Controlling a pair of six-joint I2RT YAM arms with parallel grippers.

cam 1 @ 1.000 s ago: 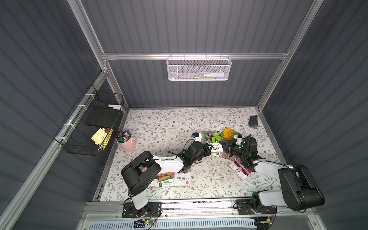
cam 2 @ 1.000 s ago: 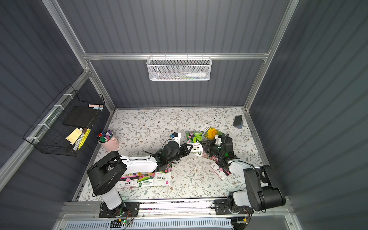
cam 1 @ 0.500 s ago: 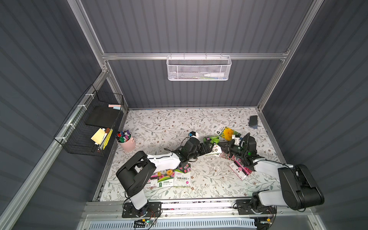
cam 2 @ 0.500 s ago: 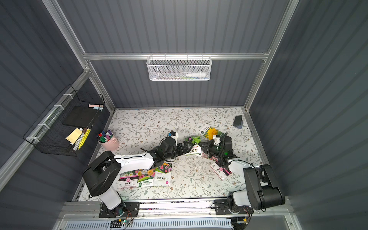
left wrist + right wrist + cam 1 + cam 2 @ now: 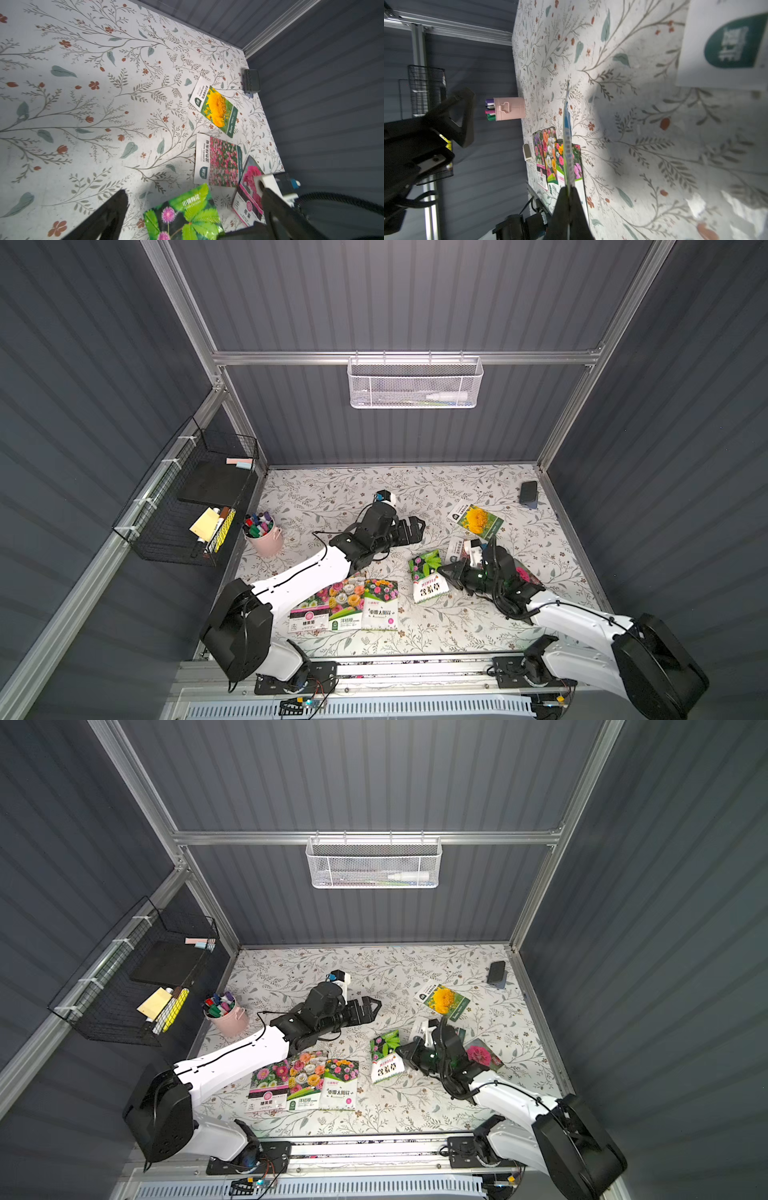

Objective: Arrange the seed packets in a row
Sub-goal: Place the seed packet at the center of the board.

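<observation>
Three of the seven seed packets were already placed. A pink-label packet (image 5: 306, 611), a rose packet (image 5: 347, 602) and a white-label packet (image 5: 380, 605) lay flat side by side near the front edge of the desk (image 5: 316, 497), left of its middle. Their labels faced the front and their long edges touched or slightly overlapped.

The fourth, a green-leaf packet (image 5: 428, 574), was in hand. The right pincer (image 5: 451, 572) was shut tight on one side edge of it. The right wrist view showed the packet edge-on between the fingers (image 5: 560, 207). It stood tilted up rather than flat, just right of the row with a gap between. Whether its lower edge touched the desk could not be told.

The left pincer (image 5: 415, 529) was wide open and held nothing. It hovered over bare desk near the middle, apart from every packet.

Three packets were left. A sunflower packet (image 5: 476, 519) lay askew toward the far right corner. A pink-field packet (image 5: 218, 161) lay just nearer the front, largely hidden under the right arm in both top views. A big-bloom packet (image 5: 525, 574) lay near the right edge, touching or overlapping the pink-field one.

The job looked about half done. The held packet needed laying flat beside the white-label one, and then the last three needed carrying across to lengthen the row.
</observation>
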